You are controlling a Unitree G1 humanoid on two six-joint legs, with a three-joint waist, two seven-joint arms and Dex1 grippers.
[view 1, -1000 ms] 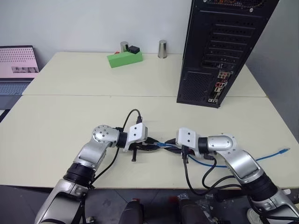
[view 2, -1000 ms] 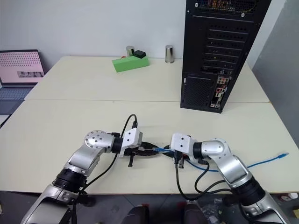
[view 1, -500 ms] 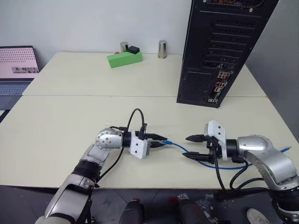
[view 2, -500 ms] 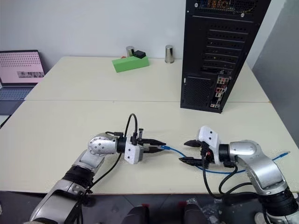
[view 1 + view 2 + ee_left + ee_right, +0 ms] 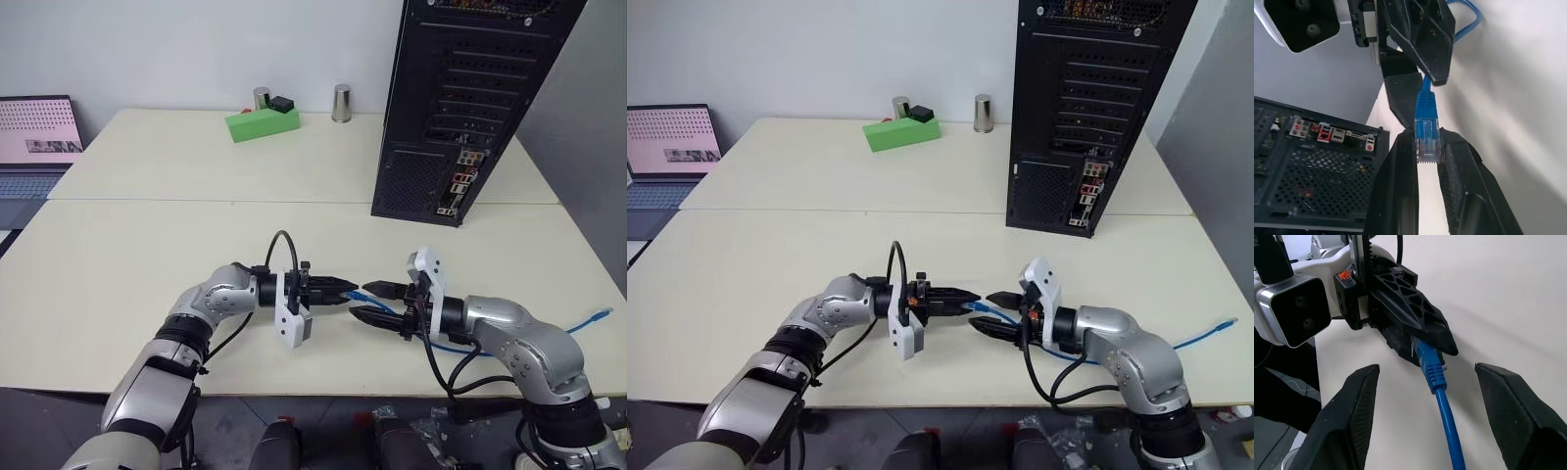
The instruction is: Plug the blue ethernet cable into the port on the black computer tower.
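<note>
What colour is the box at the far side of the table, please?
Bright green box, clearest in the left eye view.

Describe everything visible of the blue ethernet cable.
The blue ethernet cable is a thin, bright-blue cord with a clear plastic plug under a blue boot. That plug end is pinched in the shut left gripper. From there the cord runs between the open fingers of the right gripper, which do not touch it, then curves along the table to its free end lying near the right edge.
</note>
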